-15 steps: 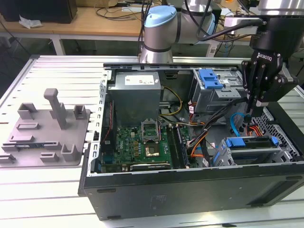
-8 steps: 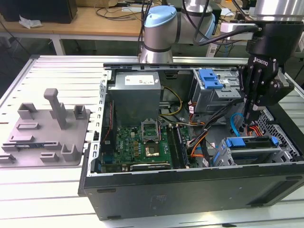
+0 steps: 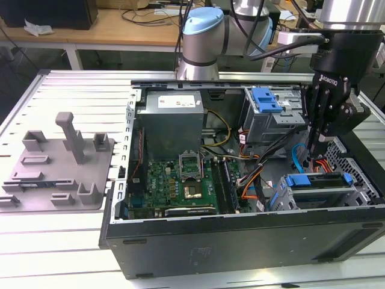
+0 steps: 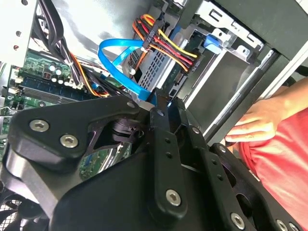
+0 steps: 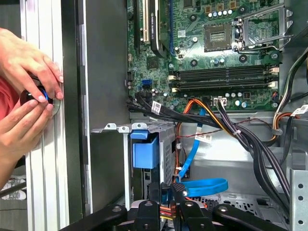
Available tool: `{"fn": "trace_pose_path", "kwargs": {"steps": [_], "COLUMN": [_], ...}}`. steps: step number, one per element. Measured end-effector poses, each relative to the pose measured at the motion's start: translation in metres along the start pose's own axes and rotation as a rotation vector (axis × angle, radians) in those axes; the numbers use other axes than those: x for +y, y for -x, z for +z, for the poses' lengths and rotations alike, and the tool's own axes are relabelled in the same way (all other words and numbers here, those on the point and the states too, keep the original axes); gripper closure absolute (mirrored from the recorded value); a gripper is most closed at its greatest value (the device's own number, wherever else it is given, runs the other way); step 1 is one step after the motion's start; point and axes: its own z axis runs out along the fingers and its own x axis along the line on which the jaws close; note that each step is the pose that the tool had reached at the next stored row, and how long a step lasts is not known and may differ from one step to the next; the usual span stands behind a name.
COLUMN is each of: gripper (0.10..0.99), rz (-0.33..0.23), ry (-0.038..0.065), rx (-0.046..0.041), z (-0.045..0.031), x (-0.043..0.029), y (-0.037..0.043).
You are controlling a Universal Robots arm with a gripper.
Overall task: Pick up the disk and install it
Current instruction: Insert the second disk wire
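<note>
A slatted metal table [image 3: 60, 241] carries 2 things: an open computer case [image 3: 240, 241] and a grey plastic fixture [image 3: 60, 168] beside it.

- Your gripper [image 3: 315, 146] is matt black metal with bright, shiny screw heads, as both wrist views show.
- Just beneath it, the drive cage [image 3: 325, 195] looks like dull grey sheet metal, and a smooth blue plastic latch [image 3: 298, 180] sits on top.
- Beside the fingers you see a glossy blue flat cable [image 4: 115, 60].
- Farther off, the motherboard [image 3: 174, 183] has a green, lacquered sheen.
- The computer case [image 3: 240, 244] wall is matt dark metal.
- The table [image 3: 54, 241] is pale ribbed metal.
</note>
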Motion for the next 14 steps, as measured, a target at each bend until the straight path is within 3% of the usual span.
{"fn": "trace_pose_path", "kwargs": {"steps": [6, 7, 14], "gripper": [0.859, 0.925, 0.925], "rz": [0.000, 0.000, 0.000], "ry": [-0.001, -0.001, -0.001], "rx": [0.0000, 0.0000, -0.0006], "z": [0.0003, 0.0004, 0.0010], "x": [0.0000, 0.0000, 0.0000], "y": [0.0001, 0.0001, -0.0008]}}
